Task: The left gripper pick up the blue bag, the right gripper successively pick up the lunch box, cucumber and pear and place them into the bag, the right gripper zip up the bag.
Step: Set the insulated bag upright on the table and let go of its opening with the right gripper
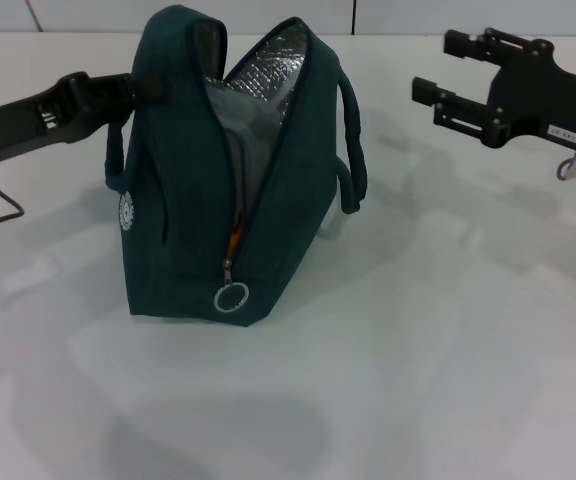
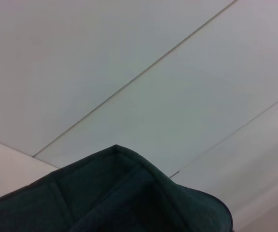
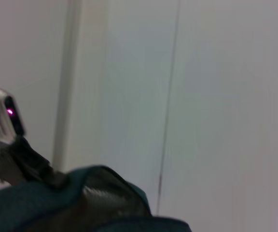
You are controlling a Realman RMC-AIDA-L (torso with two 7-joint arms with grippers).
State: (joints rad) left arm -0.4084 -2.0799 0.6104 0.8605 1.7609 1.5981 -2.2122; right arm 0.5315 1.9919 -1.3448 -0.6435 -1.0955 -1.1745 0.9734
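Nearest the camera in the head view, the white tabletop (image 1: 418,400) lies bare in front of the blue bag (image 1: 183,230), which stands upright near the middle of the scene, slightly toward the robot's left. At the bag's near end the zipper runs down to a silver ring pull (image 1: 232,298) hanging low against the fabric, with a thin orange strip showing just above it in the slit. On the bag's left face sits a small round white logo (image 1: 125,212); its writing is too small to read. The zipper is undone along the top, so the mouth gapes and the quilted silver lining (image 1: 268,68) shows inside, with something pale and clear lying in the opening that cannot be identified for certain. One loop handle (image 1: 352,150) droops over the right side of the bag. The left hand (image 1: 140,88) reaches in from the robot's left and meets the bag's upper left edge, pinching the fabric there. In the left wrist view only the dark teal rim of the bag shows close up against white panels. The right hand (image 1: 446,68) hovers well apart from the bag to the right and farther back, its two fingers spread and holding nothing. A small white label on its body is unreadable.
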